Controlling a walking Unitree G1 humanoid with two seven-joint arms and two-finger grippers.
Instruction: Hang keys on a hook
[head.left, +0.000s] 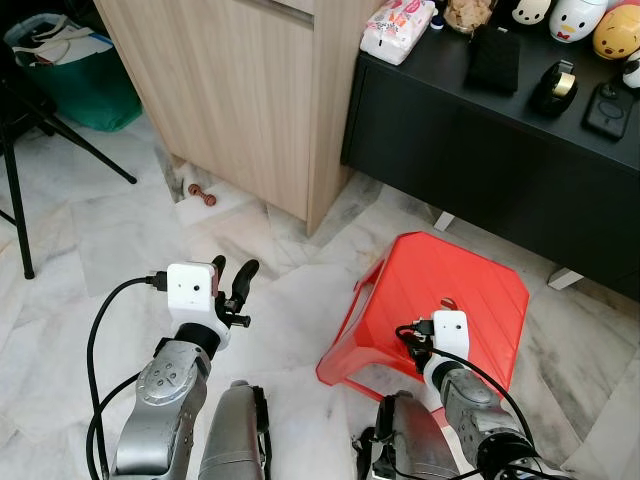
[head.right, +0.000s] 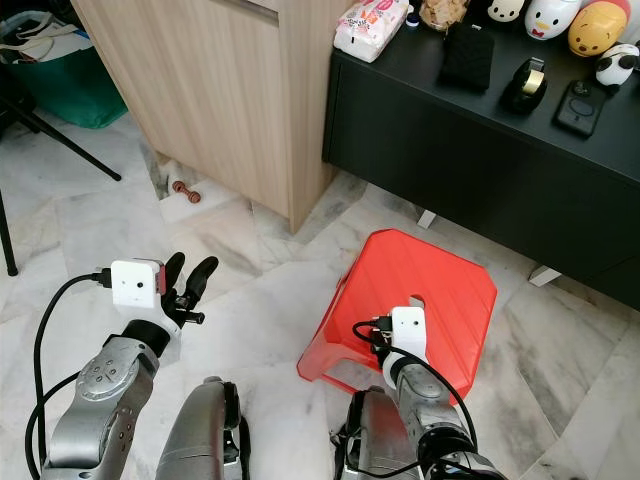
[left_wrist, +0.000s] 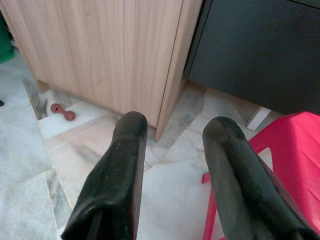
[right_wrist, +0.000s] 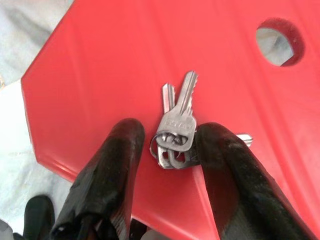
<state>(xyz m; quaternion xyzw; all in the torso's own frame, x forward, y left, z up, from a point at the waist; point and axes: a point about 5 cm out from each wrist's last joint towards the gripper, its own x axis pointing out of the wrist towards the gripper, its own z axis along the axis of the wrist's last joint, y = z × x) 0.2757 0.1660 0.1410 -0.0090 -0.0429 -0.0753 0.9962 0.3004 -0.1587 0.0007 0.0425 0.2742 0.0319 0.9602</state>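
The small bunch of flat silver metal keys on a ring (right_wrist: 176, 131) lies on the top of the red plastic stool (head.left: 470, 285), near its front edge and well short of the round finger hole (right_wrist: 280, 34); the right end effector (right_wrist: 167, 150) is down over the stool with its two black fingers spread to either side of the key ring, one finger touching or just beside the bunch, and nothing is gripped yet. The left end effector (head.left: 232, 278) hovers over the pale marble floor (head.left: 120, 240) beside the stool, its fingers apart at a moderate gap and empty.

The likely trouble is the pick itself; the keys lie flat on smooth plastic, so closing fingers may ride over them or push them along instead of catching them. Because the bunch sits close to the stool's edge, a nudge could send it sliding off onto the floor. A pinch on a single blade could let the rest swing and slip out on lifting. I see no hook among the light wooden cabinet (head.left: 240, 90) and the black low table (head.left: 480, 140), so the target is still to be found.
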